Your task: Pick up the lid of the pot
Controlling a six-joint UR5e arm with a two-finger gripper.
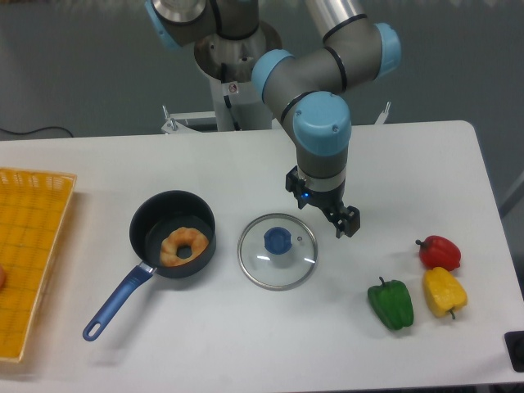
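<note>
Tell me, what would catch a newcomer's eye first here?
Probably the big arm, reaching down from the top of the picture with its pincer open, just up and right of a clear lid with a blue knob. Next comes the black pan left of the lid, its blue handle pointing down and left. Bright red, yellow and green peppers sit at lower right.
</note>
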